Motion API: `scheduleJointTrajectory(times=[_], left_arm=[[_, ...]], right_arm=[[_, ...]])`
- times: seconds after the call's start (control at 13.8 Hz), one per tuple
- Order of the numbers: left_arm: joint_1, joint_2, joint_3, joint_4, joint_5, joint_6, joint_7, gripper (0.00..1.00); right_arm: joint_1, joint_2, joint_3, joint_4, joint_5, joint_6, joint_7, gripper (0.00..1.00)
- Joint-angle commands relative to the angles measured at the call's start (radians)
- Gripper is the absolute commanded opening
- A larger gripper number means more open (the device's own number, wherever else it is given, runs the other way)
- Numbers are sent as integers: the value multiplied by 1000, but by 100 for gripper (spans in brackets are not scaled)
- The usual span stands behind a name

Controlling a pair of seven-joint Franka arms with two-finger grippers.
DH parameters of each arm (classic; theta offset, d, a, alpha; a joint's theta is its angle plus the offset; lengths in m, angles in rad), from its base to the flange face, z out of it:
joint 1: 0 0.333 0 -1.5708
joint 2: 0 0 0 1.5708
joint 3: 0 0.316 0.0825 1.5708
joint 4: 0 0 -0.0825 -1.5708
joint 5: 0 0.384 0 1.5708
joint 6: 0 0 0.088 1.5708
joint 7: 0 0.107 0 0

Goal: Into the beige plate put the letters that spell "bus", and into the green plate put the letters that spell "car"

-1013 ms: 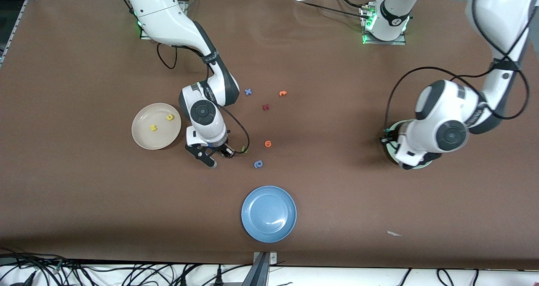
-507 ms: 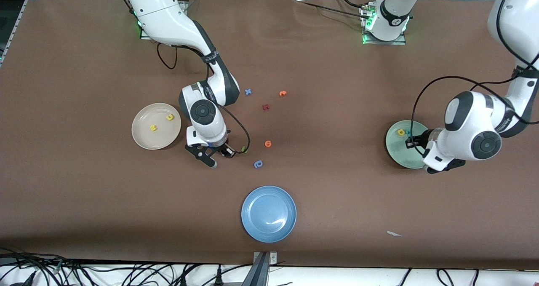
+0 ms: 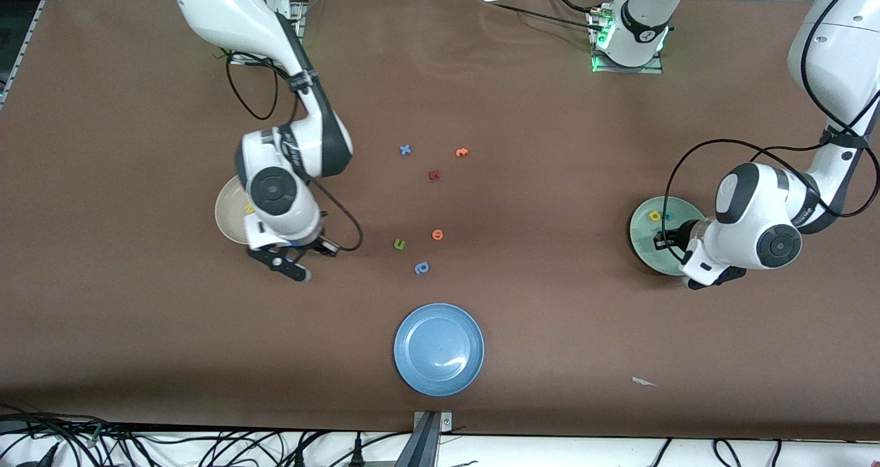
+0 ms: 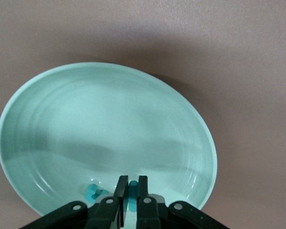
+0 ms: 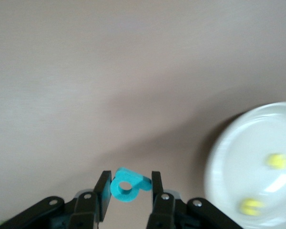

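Note:
My right gripper (image 5: 128, 181) is shut on the teal "b" (image 5: 126, 186) and hangs over bare table (image 3: 292, 267) beside the beige plate (image 3: 227, 212). The right wrist hides much of that plate in the front view. Two yellow letters (image 5: 278, 161) (image 5: 251, 206) lie in the beige plate (image 5: 238, 157). My left gripper (image 4: 132, 188) is over the green plate (image 4: 105, 119), near its rim, shut on a thin teal letter (image 4: 133, 192). A second teal letter (image 4: 94, 193) lies in the plate beside it. The yellow "a" (image 3: 654, 215) also lies in the green plate (image 3: 643, 236).
A blue plate (image 3: 438, 349) stands near the front edge. Loose letters lie mid-table: green (image 3: 399, 245), orange (image 3: 437, 234), periwinkle (image 3: 421, 267), blue "x" (image 3: 405, 150), orange (image 3: 461, 153), dark red (image 3: 434, 175). A white scrap (image 3: 643, 382) lies toward the left arm's end.
My right arm has carried the teal "b" away from the green letter toward the beige plate. My left hand has shifted off the green plate's middle, uncovering the yellow "a".

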Motion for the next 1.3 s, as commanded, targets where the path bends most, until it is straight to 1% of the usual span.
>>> scheduleJointTrajectory(times=[0.0, 0.07, 0.14, 0.22, 0.29, 0.36, 0.43, 0.51, 0.65, 0.8, 0.87, 0.94, 1.09, 1.23], left_arm=[[13, -14, -3, 8, 22, -1, -2, 97], [14, -28, -3, 11, 20, -7, 1, 100], [17, -49, -3, 24, 11, -18, 5, 100], [17, -68, -9, 43, 10, -65, 5, 100], [13, -85, -17, 77, 10, -134, 8, 100], [13, -89, -37, 123, 10, -210, 9, 100], [16, -89, -63, 180, 10, -285, 9, 100], [16, -89, -80, 236, 8, -359, 9, 100], [16, -89, -87, 327, -39, -471, 11, 100], [16, -102, -106, 414, -64, -554, 11, 100], [16, -105, -129, 450, -64, -593, 11, 100], [17, -111, -146, 488, -66, -637, 11, 100], [11, -111, -153, 569, -76, -703, 53, 100], [-15, -115, -144, 628, -78, -740, 127, 100]], right_arm=[[2, -90, -78, -102, 19, -83, -220, 19], [-3, -122, -118, -159, 22, -82, -291, 19], [-4, -152, -132, -237, 22, -73, -329, 19], [-4, -175, -133, -315, 22, -39, -337, 20], [-7, -190, -136, -369, 22, 2, -348, 20], [-7, -193, -136, -412, 22, 19, -353, 28], [-9, -190, -136, -425, 22, 21, -353, 69], [-9, -189, -136, -423, 22, 9, -354, 100], [-9, -211, -144, -406, 22, -33, -354, 100], [-9, -227, -143, -345, 21, -97, -354, 100], [-9, -230, -146, -289, 21, -146, -356, 100], [-9, -236, -146, -224, 21, -225, -357, 100], [-9, -241, -144, -71, 19, -377, -361, 100], [-9, -241, -146, 56, 18, -430, -387, 100]])
